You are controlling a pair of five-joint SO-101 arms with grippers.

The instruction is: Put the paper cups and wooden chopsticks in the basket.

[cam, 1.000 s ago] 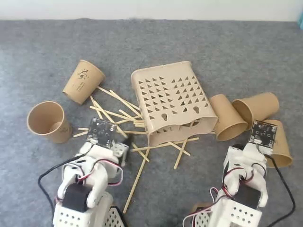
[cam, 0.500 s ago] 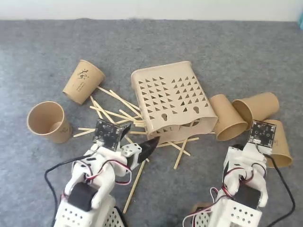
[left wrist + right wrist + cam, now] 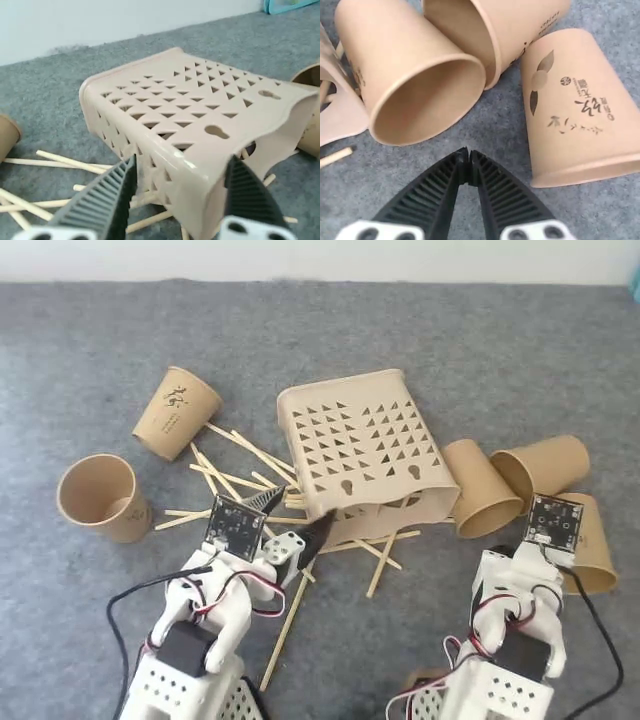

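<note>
In the high view, the left arm has swung in toward the overturned basket [image 3: 365,455] since a second ago. The left gripper [image 3: 293,515] now stands with its jaws spread at the basket's near left corner. The right arm has not shifted. Wooden chopsticks [image 3: 235,475] lie scattered to the basket's left and poke out from under its near edge. Paper cups [image 3: 100,498] lie on both sides of the basket, two to its left and three crowded to its right. Grey carpet [image 3: 450,330] stretches wide beyond its far side.

In the left wrist view, the ribbed fingers [image 3: 107,192] flank the basket's corner; whether they touch it cannot be told.

In the right wrist view, the right gripper [image 3: 468,154] has its fingers pressed together on nothing. It sits over the carpet, just short of the cups right of the basket.
</note>
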